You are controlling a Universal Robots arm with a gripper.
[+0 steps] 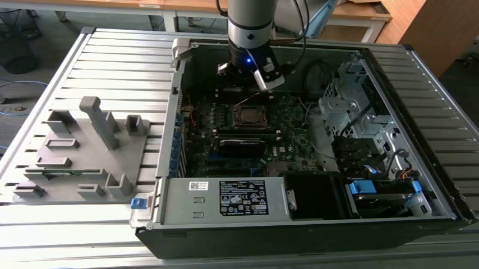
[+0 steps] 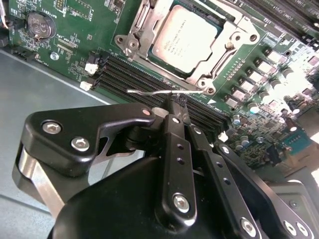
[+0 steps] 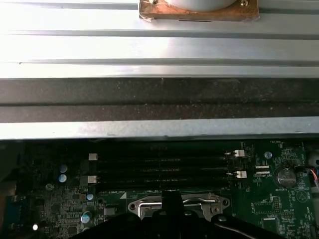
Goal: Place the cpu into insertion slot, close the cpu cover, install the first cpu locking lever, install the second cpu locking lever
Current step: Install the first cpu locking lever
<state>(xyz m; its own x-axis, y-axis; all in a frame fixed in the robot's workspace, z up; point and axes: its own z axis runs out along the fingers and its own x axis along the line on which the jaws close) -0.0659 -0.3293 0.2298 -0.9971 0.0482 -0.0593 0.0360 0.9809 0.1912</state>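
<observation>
The cpu (image 2: pixel 185 41) lies flat in the insertion slot (image 1: pixel 249 116) near the middle of the motherboard. The cpu cover (image 2: pixel 198 75), a silver frame, is down around it. My gripper (image 2: pixel 175 102) is just beside the socket, over the memory slots, with its fingers together on the thin silver handle of a cpu locking lever (image 2: pixel 149 92). In the exterior view the gripper (image 1: pixel 243 89) hangs inside the open computer case, just behind the socket. In the first wrist view the gripper (image 3: pixel 172 200) stands at the socket's metal edge (image 3: pixel 199 203).
Long black memory slots (image 2: pixel 134 74) run beside the socket, with a coin battery (image 2: pixel 39 25) nearby. In the case are a power supply (image 1: pixel 224 197), a drive cage (image 1: pixel 359 112) and cables. A grey fixture (image 1: pixel 82 151) stands on the slatted table at the exterior view's left.
</observation>
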